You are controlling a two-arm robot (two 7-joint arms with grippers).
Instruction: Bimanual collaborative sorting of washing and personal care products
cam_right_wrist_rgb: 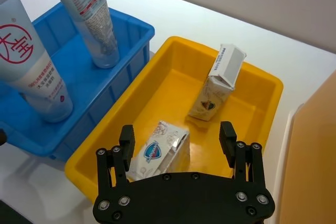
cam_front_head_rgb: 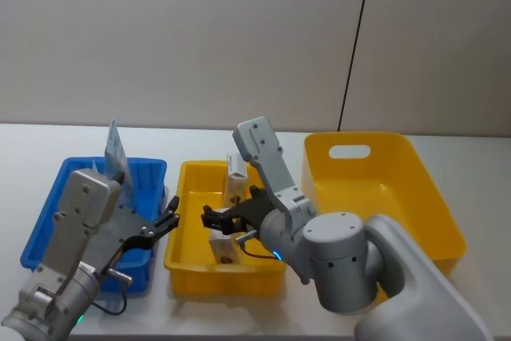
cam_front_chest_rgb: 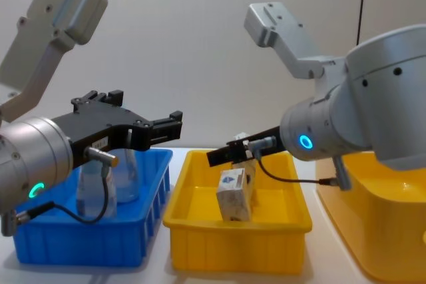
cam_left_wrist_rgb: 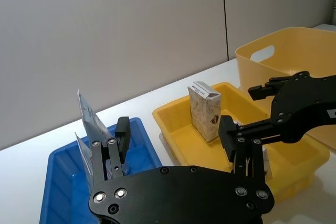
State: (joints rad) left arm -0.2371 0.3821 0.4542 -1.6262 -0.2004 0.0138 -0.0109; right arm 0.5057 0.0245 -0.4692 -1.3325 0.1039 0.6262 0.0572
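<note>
The left gripper (cam_front_head_rgb: 168, 220) hovers above the right edge of the blue bin (cam_right_wrist_rgb: 121, 77), its fingers spread wide and holding nothing. The right gripper (cam_right_wrist_rgb: 177, 132) hangs over the small yellow bin (cam_right_wrist_rgb: 173, 85), also wide open and empty, with the lying carton (cam_right_wrist_rgb: 160, 150) just below it and between its two fingers.

That carton shows a blue logo and rests on the bin floor near the front wall. In the right wrist view the gripper's body cuts off its lower end. The standing carton (cam_right_wrist_rgb: 215, 85) is tilted at the far end of the same bin, apart from the first. Its small print cannot be read.

In the blue bin the white tube (cam_right_wrist_rgb: 31, 72) with red print stands cap down, and the frame edge crops its top. The bluish tube (cam_right_wrist_rgb: 92, 24) stands behind it. From the chest view the left arm and its cable hide much of both tubes.

The large yellow bin (cam_front_head_rgb: 415, 173) sits to the right on the worktop (cam_front_head_rgb: 32, 145). The right arm covers its near corner.
</note>
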